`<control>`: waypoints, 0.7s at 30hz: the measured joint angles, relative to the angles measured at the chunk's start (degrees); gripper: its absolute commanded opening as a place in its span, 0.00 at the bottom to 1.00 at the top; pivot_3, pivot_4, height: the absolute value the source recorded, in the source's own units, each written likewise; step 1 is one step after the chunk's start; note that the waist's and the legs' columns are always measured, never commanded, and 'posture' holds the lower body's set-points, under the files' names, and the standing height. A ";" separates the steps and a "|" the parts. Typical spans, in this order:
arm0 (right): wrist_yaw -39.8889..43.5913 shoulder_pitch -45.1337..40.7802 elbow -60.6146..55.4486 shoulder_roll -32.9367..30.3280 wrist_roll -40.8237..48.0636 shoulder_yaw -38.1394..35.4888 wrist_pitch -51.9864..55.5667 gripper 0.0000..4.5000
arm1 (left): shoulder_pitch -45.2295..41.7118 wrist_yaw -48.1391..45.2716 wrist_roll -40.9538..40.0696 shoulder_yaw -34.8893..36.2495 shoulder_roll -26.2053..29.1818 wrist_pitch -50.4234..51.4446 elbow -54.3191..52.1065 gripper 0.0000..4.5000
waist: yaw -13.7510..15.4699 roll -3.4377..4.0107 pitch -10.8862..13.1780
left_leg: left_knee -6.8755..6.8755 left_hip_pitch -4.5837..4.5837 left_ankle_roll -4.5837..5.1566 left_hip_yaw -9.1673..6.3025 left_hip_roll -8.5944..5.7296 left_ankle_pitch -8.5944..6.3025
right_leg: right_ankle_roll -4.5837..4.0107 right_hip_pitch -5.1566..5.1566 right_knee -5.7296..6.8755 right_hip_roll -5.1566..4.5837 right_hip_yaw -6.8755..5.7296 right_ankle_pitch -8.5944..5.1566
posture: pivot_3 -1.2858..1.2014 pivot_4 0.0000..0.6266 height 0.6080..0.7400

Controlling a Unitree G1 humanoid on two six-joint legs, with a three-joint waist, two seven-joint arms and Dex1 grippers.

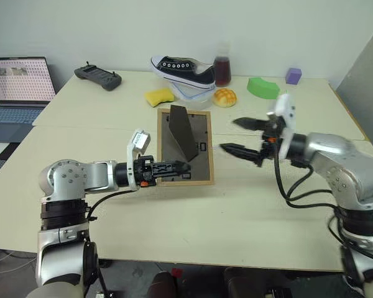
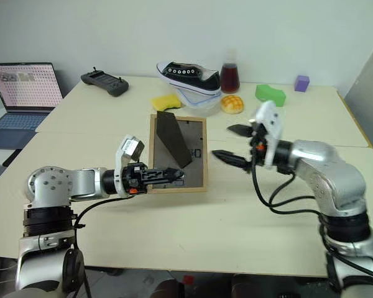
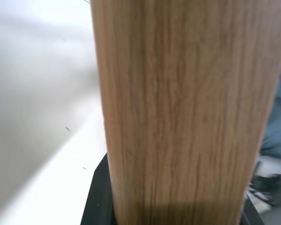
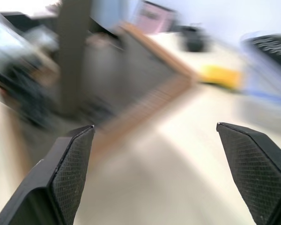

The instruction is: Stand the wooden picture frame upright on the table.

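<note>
The left gripper [image 1: 174, 167] clamps the left edge of the small light-wood picture frame [image 1: 202, 138], which is tilted back-side up over the cream table [image 1: 236, 211]. The right gripper [image 1: 241, 136], jaws fully spread, hovers just beside the frame.

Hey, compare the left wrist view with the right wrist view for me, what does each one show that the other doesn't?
The left wrist view gives a close-up of the wooden picture frame's light wood edge, with the left hand shut on it. The right wrist view gives the open right hand, its black fingers spread wide apart, the frame's dark back with its folded-out stand, and a yellow sponge beyond. Both show the frame and the table.
</note>
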 measured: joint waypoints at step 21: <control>-44.08 -12.52 33.47 8.04 -58.46 11.86 -79.20 0.72 | 4.99 24.79 -43.62 -14.97 7.88 -6.12 -0.26 0.19 | -0.85 -0.21 0.16 | 0.05 0.38 -0.30 0.18 -0.02 0.17 | -0.06 0.06 0.44 -0.09 0.34 0.00 | 0.52 0.24 1.00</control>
